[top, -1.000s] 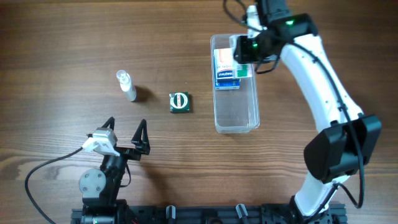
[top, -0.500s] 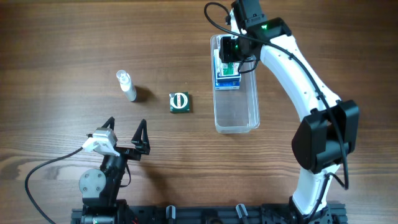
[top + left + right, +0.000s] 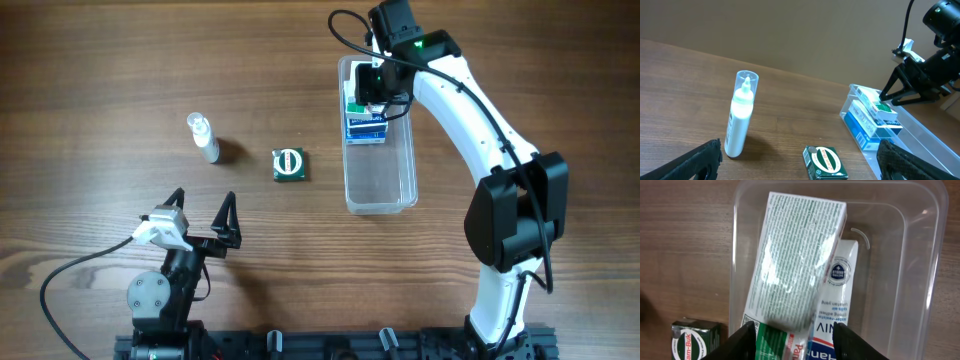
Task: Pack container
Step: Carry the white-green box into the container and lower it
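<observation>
Container sits right of centre on the desk. Right fingers are apart over its top end, straddling a white-green box that lies on a blue-white one - not clamped. Left fingers spread wide, lower left, empty. Small green box and bottle stand mid-desk - outside the container.

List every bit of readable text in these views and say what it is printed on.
"am-Buk": on the small green box on the table; the start of the word is not legible.
"NIV": on the blue-and-white box in the container; the rest is cut off.
Fine print on the white box: too small to read.
Round seal on the blue-and-white box: blurred.
Label on the bottle: unreadable.
</observation>
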Controlling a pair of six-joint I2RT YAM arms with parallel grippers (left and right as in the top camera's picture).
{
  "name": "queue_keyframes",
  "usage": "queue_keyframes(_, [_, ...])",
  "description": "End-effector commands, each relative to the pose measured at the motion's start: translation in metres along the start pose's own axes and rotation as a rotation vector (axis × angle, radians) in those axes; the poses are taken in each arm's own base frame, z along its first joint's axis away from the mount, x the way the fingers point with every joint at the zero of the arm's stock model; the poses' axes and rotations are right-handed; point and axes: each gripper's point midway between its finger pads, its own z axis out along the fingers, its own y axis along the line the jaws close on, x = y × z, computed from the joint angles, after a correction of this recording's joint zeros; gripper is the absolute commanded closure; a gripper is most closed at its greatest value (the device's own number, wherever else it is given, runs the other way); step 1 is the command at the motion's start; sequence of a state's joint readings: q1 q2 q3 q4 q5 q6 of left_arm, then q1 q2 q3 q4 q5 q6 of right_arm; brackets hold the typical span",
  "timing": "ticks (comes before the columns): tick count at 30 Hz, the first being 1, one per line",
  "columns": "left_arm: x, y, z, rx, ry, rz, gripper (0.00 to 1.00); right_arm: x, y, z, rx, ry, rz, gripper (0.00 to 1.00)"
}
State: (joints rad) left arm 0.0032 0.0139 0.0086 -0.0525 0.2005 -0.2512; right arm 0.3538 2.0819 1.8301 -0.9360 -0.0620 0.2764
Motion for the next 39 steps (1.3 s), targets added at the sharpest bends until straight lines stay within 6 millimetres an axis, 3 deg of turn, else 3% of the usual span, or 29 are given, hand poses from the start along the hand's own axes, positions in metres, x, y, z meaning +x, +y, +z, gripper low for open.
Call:
queue_keyframes(1, [0.001, 0.0, 0.0, 0.003, 0.002, 0.011, 0.0, -0.003, -0.001, 0.006, 0.015, -0.002, 0.009, 0.54])
queue_keyframes(3, [0.001, 0.0, 0.0, 0.003, 0.002, 0.011, 0.0, -0.005, 0.0, 0.003, 0.008, -0.013, 0.008, 0.62])
queue_keyframes(8, [0.001, 0.0, 0.0, 0.003, 0.002, 0.012, 0.0, -0.016, 0.005, -0.005, -0.009, -0.061, 0.005, 0.71])
queue_keyframes(13, [0.001, 0.0, 0.0, 0.003, 0.002, 0.011, 0.0, -0.025, 0.011, -0.007, -0.037, -0.098, 0.002, 0.93])
queue_keyframes(21, [0.001, 0.0, 0.0, 0.004, 0.001, 0.011, 0.0, -0.018, 0.019, 0.001, -0.064, -0.079, -0.006, 0.96])
queue_keyframes(27, [0.001, 0.0, 0.0, 0.003, 0.002, 0.011, 0.0, 0.0, 0.012, 0.015, -0.041, -0.024, 0.007, 0.96])
queue_keyframes(39, [0.001, 0.0, 0.0, 0.004, 0.001, 0.012, 0.0, 0.004, -0.007, 0.015, 0.065, -0.017, 0.02, 0.96])
